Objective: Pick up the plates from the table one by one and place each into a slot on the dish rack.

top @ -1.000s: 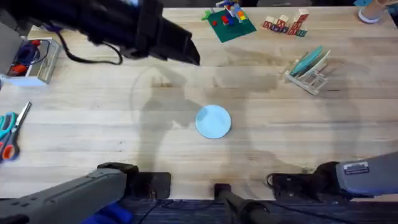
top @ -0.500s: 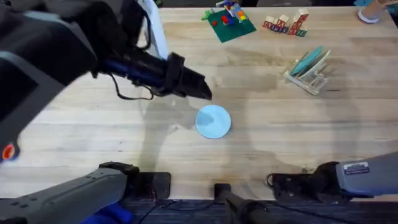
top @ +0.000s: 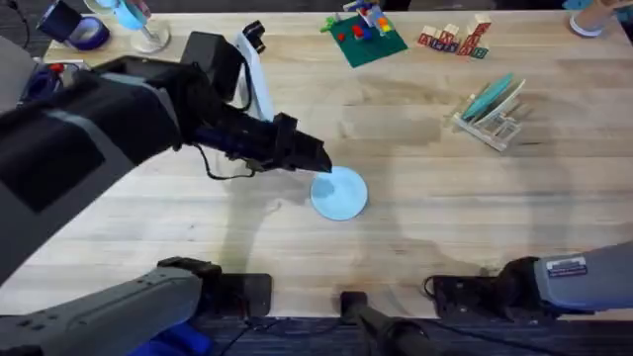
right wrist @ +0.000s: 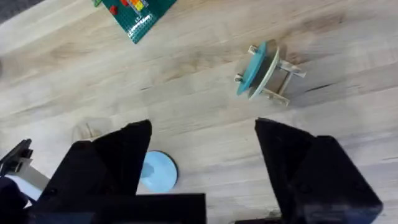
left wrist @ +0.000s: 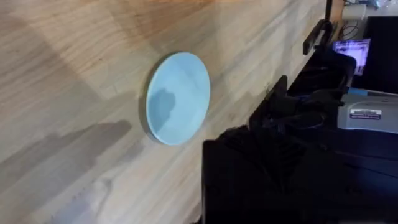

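Observation:
A light blue plate (top: 339, 193) lies flat on the table (top: 445, 218) near the middle, and it also shows in the left wrist view as the plate (left wrist: 177, 96). My left gripper (top: 315, 158) reaches in from the left and hangs at the plate's far-left rim; whether it touches the plate is unclear. The dish rack (top: 492, 121) stands at the right with a teal plate (top: 489, 97) and a pale plate upright in its slots. My right gripper (right wrist: 202, 134) stays back near its base, open and holding nothing, with the rack (right wrist: 273, 78) and the blue plate (right wrist: 158, 171) ahead of it.
A green baseplate with coloured bricks (top: 364, 35) and a few wooden letter blocks (top: 455, 40) sit at the far edge. A glass and a blue object (top: 129, 20) stand at the far left. Bare wood lies between the plate and the rack.
The left arm has come down, so its gripper now sits at the blue plate's rim. The plate and the right arm have not moved.

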You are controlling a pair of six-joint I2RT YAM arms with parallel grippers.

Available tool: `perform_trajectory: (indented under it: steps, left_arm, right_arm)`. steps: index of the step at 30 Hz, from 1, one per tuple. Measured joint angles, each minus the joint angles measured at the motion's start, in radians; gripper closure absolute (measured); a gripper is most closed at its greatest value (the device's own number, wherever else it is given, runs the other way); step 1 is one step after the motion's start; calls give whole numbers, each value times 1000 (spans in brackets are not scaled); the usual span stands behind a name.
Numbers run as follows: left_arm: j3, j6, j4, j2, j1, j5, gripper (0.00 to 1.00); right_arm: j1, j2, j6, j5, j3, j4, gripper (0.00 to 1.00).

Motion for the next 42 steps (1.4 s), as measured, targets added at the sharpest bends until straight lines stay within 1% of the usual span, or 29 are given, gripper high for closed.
perform_trajectory:
  steps: [4,8,11,19,24,37,39,42]
  left_arm:
    - [-49,-4,83,0,0,7,960]
    - [-70,-2,97,7,0,13,960]
    - [-72,7,109,40,0,24,961]
    - [-72,75,89,182,28,78,961]
    - [-72,115,89,235,39,106,961]
    - [-72,151,82,299,39,104,961]
    - [-72,153,80,299,42,96,961]
    - [-72,155,78,299,64,82,962]
  right_arm:
    - [0,0,0,0,0,0,5]
    - [0,0,0,0,0,0,7]
    - [0,0,0,0,0,0,6]
    - [0,0,0,0,0,0,6]
    - [0,0,0,0,0,0,6]
    - [0,0,0,0,0,0,6]
    - [0,0,0,0,0,0,6]
    - [0,0,0,0,0,0,6]
